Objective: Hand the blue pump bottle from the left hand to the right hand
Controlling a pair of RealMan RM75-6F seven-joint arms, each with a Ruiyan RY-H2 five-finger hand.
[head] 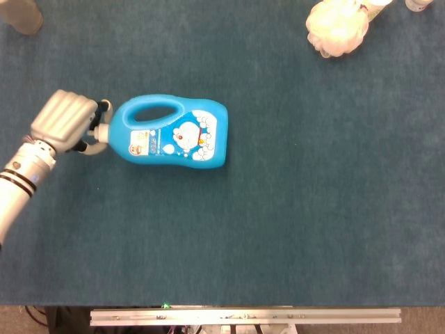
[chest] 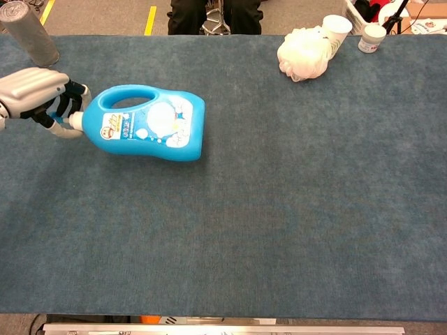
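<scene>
I have the left robot hand (head: 64,120) at the left side of the table (head: 313,229), fingers curled around the white pump neck at the bottle (head: 174,132) end. From the head view the back of the hand faces the camera, and pale fingertips wrap the neck from both sides, so I read it as gripping the pump. In the chest view the same hand (chest: 35,91) sits just left of the bottle (chest: 147,124) and touches its neck.

The bottle lies with its pump end pointing left and its base pointing right, label side up, the handle loop along the far edge. It looks tilted, base a little nearer to me than the neck; I think it may be partly lifted off the cloth, but neither view makes that plain.

I cannot see the right robot hand in either view.

Far side of the table: a white puff (chest: 302,54) with a white cup (chest: 335,29) touching it, a small jar (chest: 371,36) just beside, and a grey cylinder (chest: 28,31) at the far left corner
</scene>
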